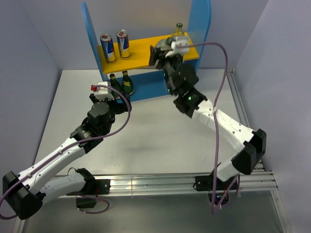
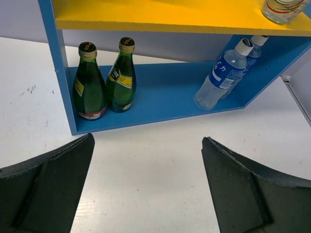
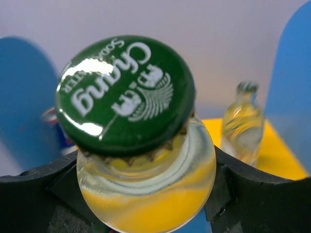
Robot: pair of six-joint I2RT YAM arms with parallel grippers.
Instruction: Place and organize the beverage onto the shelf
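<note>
Seen from above, the shelf (image 1: 90, 34) stands at the far edge of the table (image 1: 146, 141), near its middle. Two cans (image 1: 108, 47) sit side by side at the left end of its yellow upper board (image 1: 141, 48). The right gripper (image 1: 166, 48) reaches over that board's right end, its load mostly hidden under the wrist. The left gripper (image 1: 111, 91) hovers over the table just before the shelf's left end, near two dark green bottles (image 1: 127, 83) on the lower level. From the left wrist, its thick black fingers (image 2: 48, 189) are spread wide with nothing between them. Beyond them, two clear, ribbed plastic water bottles (image 2: 221, 75) with white caps stand at the right of the blue bottom board (image 2: 165, 92). From the right wrist, the jaws are closed snugly on the body of the pale-green bottle (image 3: 146, 194), smooth clear glass under a glossy green crimped cap (image 3: 124, 92). A second pale bottle (image 3: 243, 124) stands just beyond it on the yellow board. The step in hand looks like seating this last drink beside its twin; whether its base touches the board cannot be told. Next it needs lowering until it rests flat, then releasing, and the fingers must lift clear without brushing the neighbouring bottle, since round, slick glass tips easily.
</note>
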